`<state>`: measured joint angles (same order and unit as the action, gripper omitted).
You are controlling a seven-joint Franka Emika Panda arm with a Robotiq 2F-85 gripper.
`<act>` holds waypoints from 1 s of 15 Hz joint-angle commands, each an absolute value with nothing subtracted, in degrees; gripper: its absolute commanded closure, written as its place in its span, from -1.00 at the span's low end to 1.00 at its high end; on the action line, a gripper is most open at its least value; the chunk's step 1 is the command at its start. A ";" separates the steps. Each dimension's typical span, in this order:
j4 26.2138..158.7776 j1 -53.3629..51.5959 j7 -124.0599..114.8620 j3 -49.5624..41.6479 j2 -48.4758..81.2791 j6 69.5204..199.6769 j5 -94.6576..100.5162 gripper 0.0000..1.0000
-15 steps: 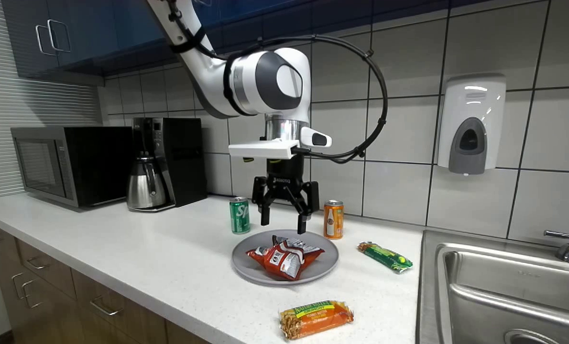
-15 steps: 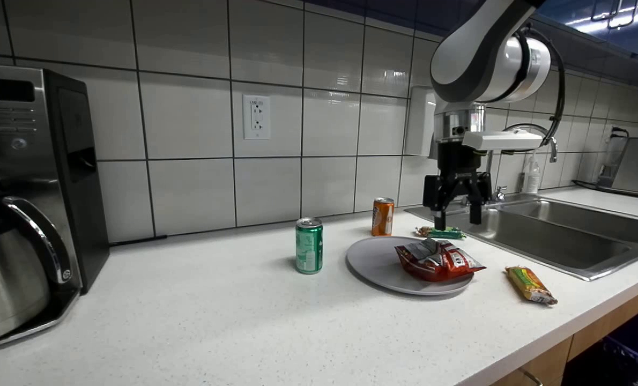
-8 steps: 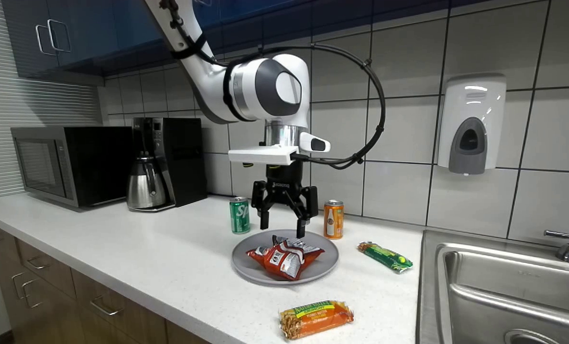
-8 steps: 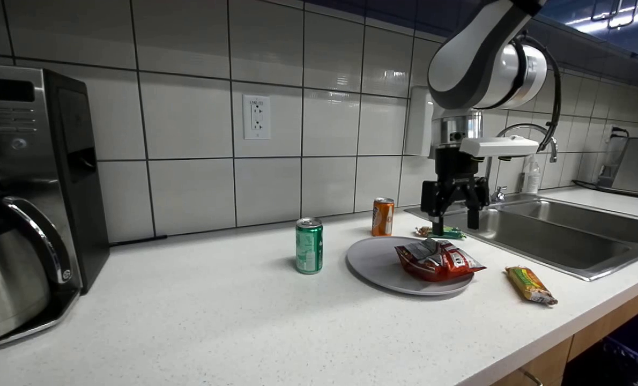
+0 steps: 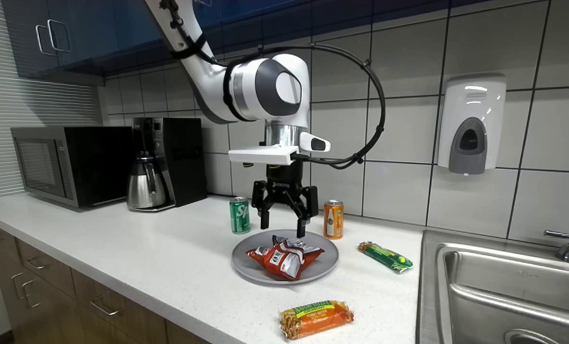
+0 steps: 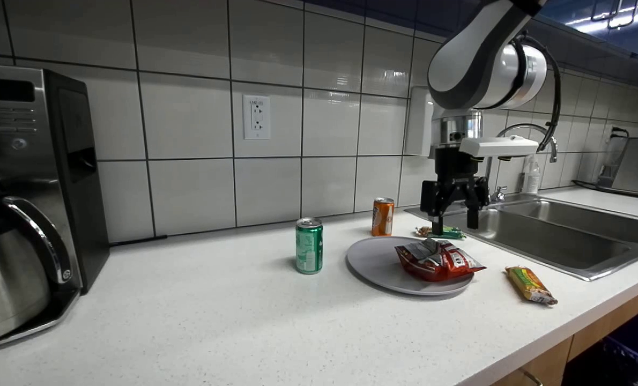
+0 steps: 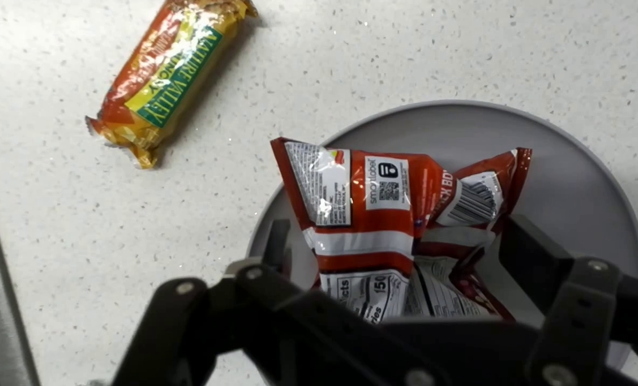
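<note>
My gripper (image 5: 282, 231) is open and empty above a grey plate (image 5: 249, 274). A red crumpled snack bag (image 5: 288, 259) with silver and white labels lies on the plate. The fingertips are above the bag and apart from it in both exterior views; the gripper (image 6: 455, 228) also points straight down there. In the wrist view the bag (image 7: 379, 236) lies between the two spread fingers (image 7: 533, 257), and its lower part is hidden behind the gripper. An orange granola bar (image 7: 163, 80) lies off the plate at the upper left of that view.
A green can (image 5: 240, 216) and an orange can (image 5: 333, 220) stand behind the plate near the tiled wall. A green-wrapped bar (image 5: 385, 256) lies beside a steel sink (image 5: 430, 286). A coffee maker (image 5: 179, 162) and microwave (image 5: 98, 165) stand farther along the counter.
My gripper has moved down a little toward the bag since one second ago, then shows no movement in the last half second. It stays open; the objects have not moved.
</note>
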<state>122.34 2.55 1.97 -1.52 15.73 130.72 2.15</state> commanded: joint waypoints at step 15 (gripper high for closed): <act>118.04 0.92 1.87 -1.43 21.06 130.73 2.71 -1.00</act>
<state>120.32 0.85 1.97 -1.40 19.34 130.99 2.15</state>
